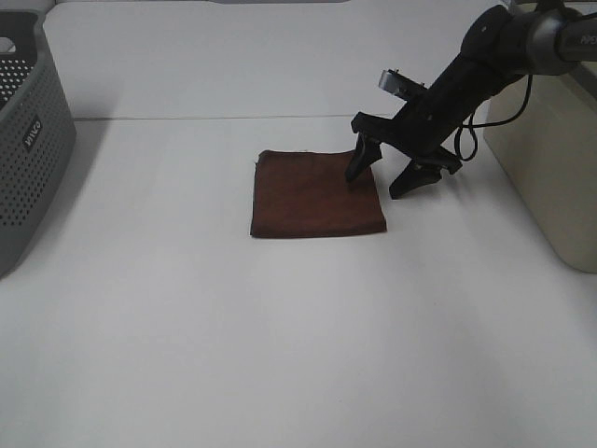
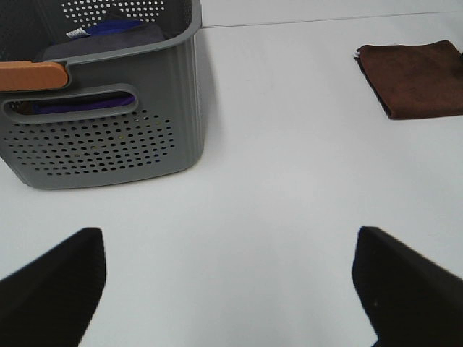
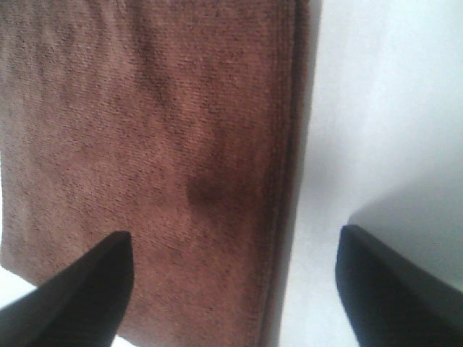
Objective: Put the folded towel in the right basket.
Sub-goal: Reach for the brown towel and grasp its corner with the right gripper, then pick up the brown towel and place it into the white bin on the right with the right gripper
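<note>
A folded brown towel (image 1: 312,194) lies flat on the white table near the middle. My right gripper (image 1: 378,183) is open and straddles the towel's right edge, one finger over the cloth, the other over bare table. The right wrist view shows the towel (image 3: 159,144) filling the left part of the frame, with bare table at the right. The right basket (image 1: 546,159) is a cream bin at the right edge. My left gripper (image 2: 231,282) is open over bare table, far from the towel (image 2: 416,76).
A grey perforated basket (image 1: 28,140) stands at the far left; the left wrist view shows its wall (image 2: 101,137) with dark blue cloth (image 2: 108,32) inside. The table's back edge (image 1: 233,117) runs behind the towel.
</note>
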